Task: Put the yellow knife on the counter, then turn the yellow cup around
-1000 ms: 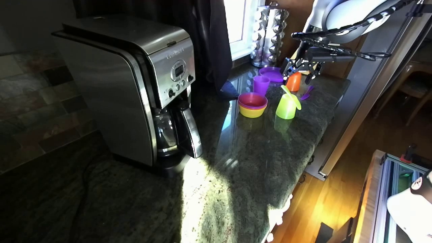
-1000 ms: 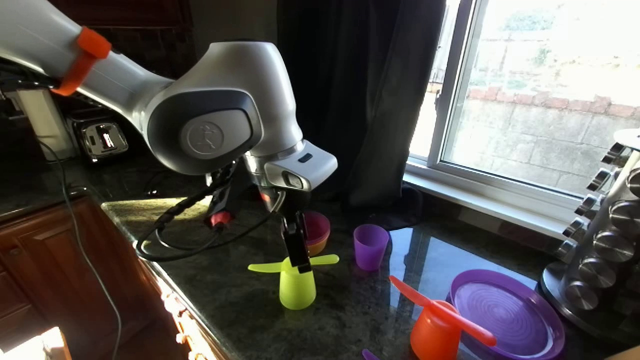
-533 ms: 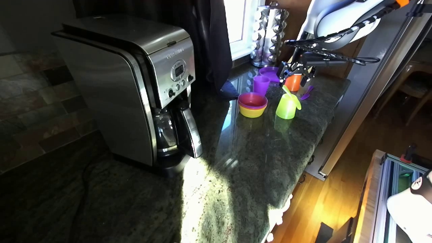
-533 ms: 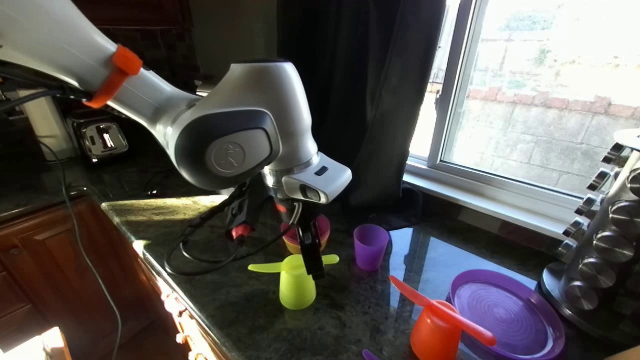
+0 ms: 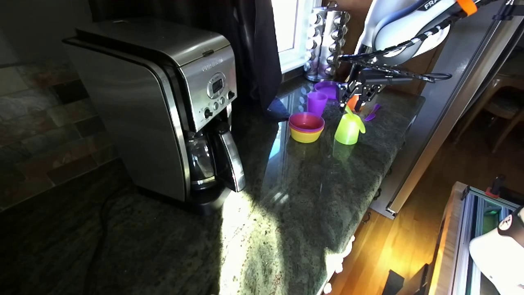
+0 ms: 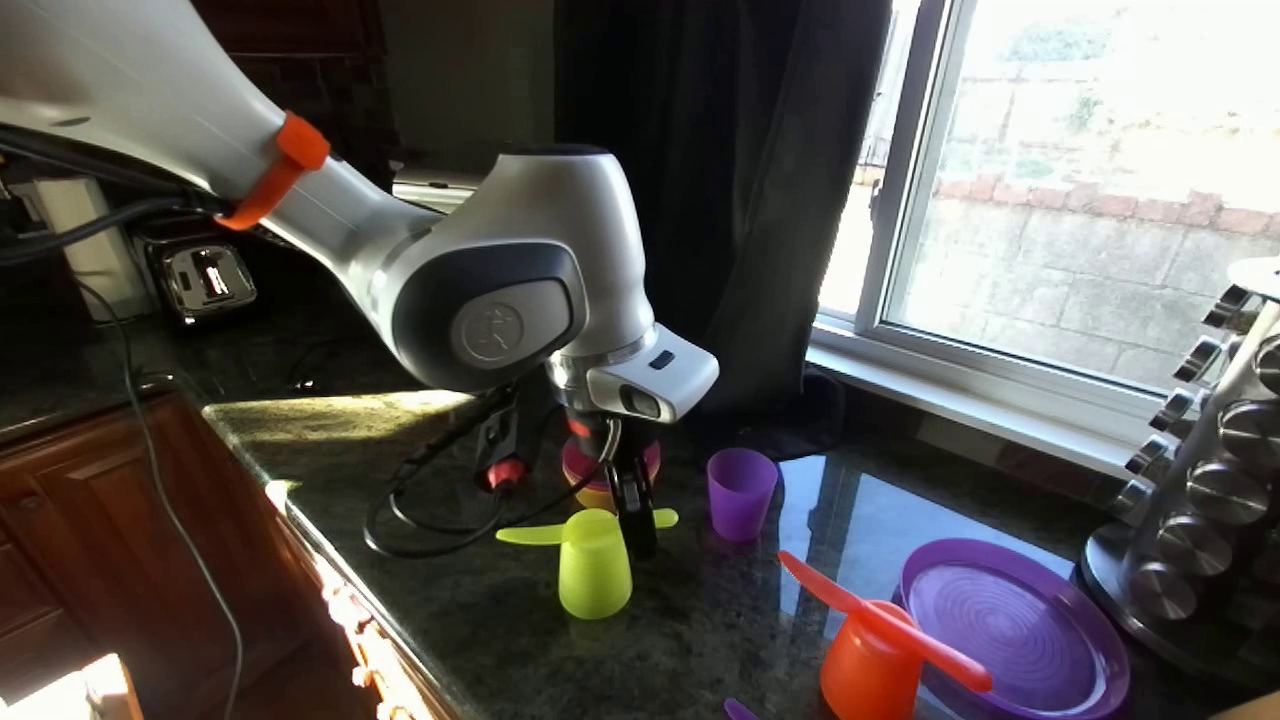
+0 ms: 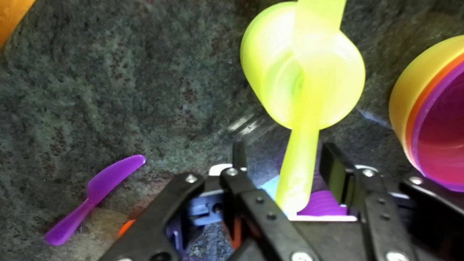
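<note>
The yellow knife (image 7: 299, 163) lies flat across the upturned base of the yellow cup (image 7: 261, 65), both ends sticking out past it. In both exterior views the yellow cup (image 5: 346, 133) (image 6: 595, 585) stands upside down on the dark counter (image 6: 700, 640), with the yellow knife (image 5: 360, 124) (image 6: 530, 536) on top. My gripper (image 7: 284, 154) is open, one finger on each side of the knife's near end, with a gap on both sides. In an exterior view the gripper (image 6: 640, 545) hides part of the knife just beside the cup.
Stacked bowls (image 5: 306, 131) and a purple cup (image 6: 740, 500) stand close by. An orange cup (image 6: 870, 670) with an orange knife across it and a purple plate (image 6: 1020, 630) are near a spice rack (image 6: 1230, 470). A purple knife (image 7: 105, 188) lies on the counter. A coffee maker (image 5: 163, 114) stands farther along.
My gripper has moved down and sideways, from above the cup to around one end of the yellow knife. The fingers remain apart. The knife and the cup have not moved.
</note>
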